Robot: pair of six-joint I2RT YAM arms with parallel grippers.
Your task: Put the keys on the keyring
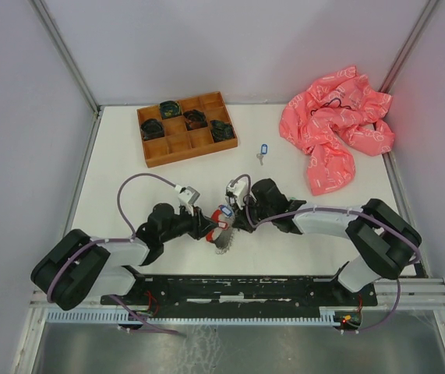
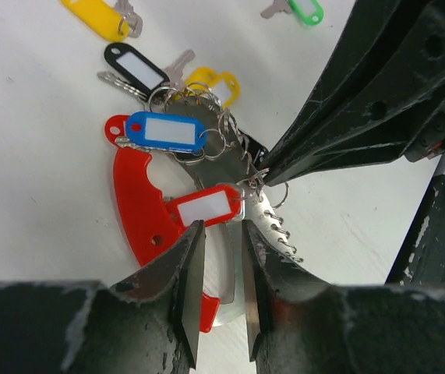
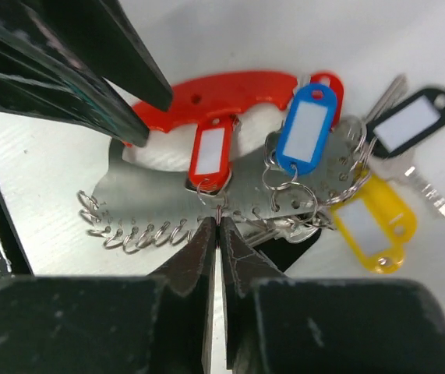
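Silvery steel and red plastic make up the keyring (image 2: 132, 202), a toothed metal plate edged with small wire rings and backed by a red loop. It lies on the white table (image 1: 128, 156) near the middle, just far of the arm bases and between the two grippers.

The left gripper (image 2: 220, 227) comes in from the left. Its jaws are partly open over the keyring where the plate meets the red loop. The right gripper (image 3: 218, 226) comes in from the right with its fingers pressed almost together. They nip the little wire ring at the end of the red tag (image 3: 212, 152), which lies flat on the plate.

On the same bunch hang a blue tag (image 3: 306, 128), a yellow tag (image 3: 370, 222) and a black tag (image 3: 413, 121). Silvery key blades show beside the black and yellow ones. A yellow-tagged key (image 2: 97, 15) and a green-tagged key (image 2: 304, 9) lie loose on the table, apart from the bunch.

Farther off and slightly right, a single blue-tagged key (image 1: 263, 149) lies alone. At the far edge, a wooden tray (image 1: 143, 137) divided into compartments sits to the left, with dark bundles (image 1: 195, 118) in four of them. What the bundles are is too small to tell. A crumpled pink cloth (image 1: 335, 125) lies in the far right corner.
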